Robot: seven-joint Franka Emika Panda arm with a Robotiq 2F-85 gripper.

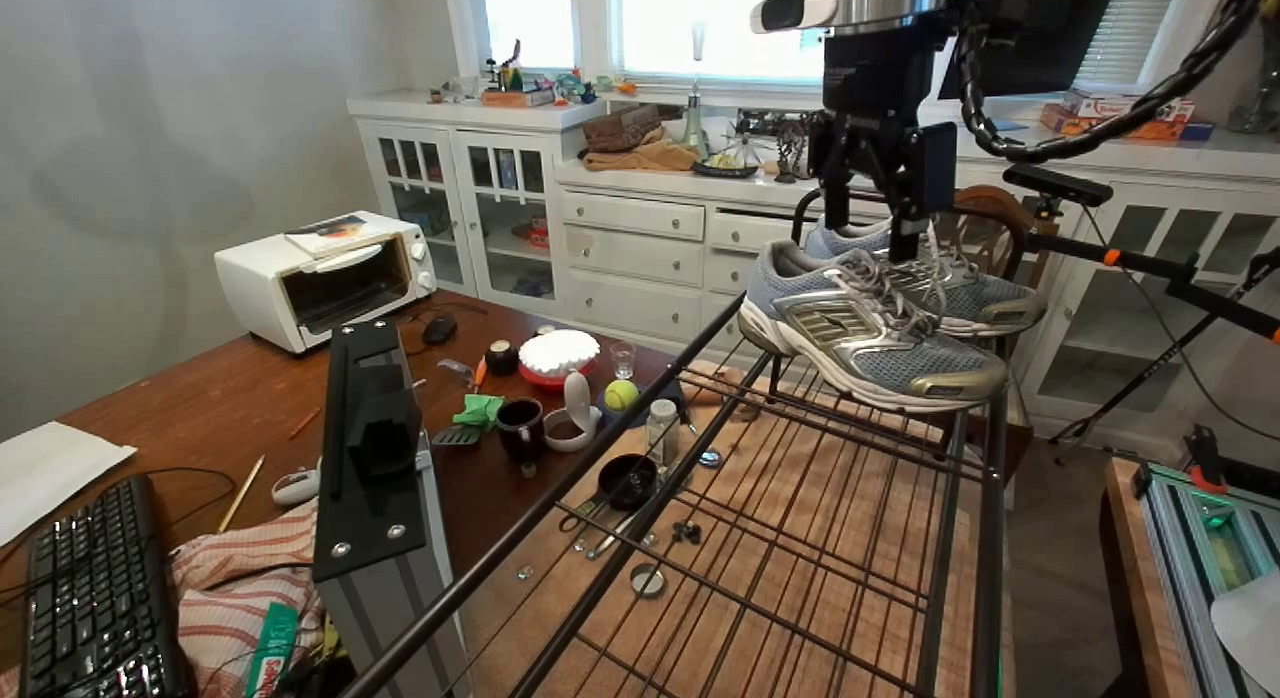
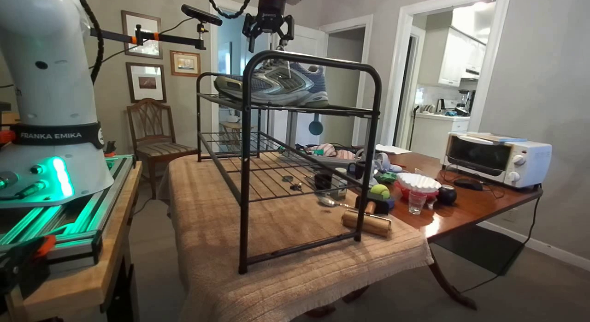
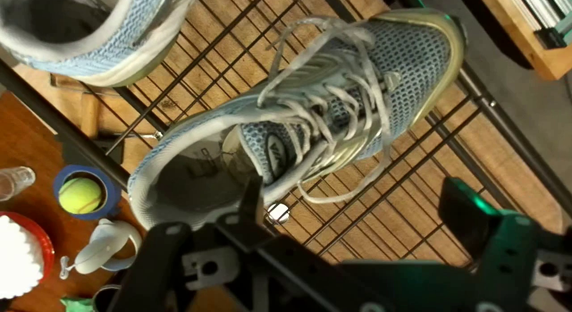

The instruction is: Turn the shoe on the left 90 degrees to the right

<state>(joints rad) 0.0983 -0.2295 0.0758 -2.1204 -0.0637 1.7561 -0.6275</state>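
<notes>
Bright windows (image 1: 725, 28) sit above white built-in drawers (image 1: 635, 253), and a wooden chair (image 2: 165, 148) stands below framed pictures (image 2: 146, 82).

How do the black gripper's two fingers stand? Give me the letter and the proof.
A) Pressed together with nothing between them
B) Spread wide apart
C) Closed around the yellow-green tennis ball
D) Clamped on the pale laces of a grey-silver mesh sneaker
B: the wrist view shows a wide gap between the fingers, one in front of a grey-silver mesh sneaker, its opposite in front of the black metal rack.
</notes>
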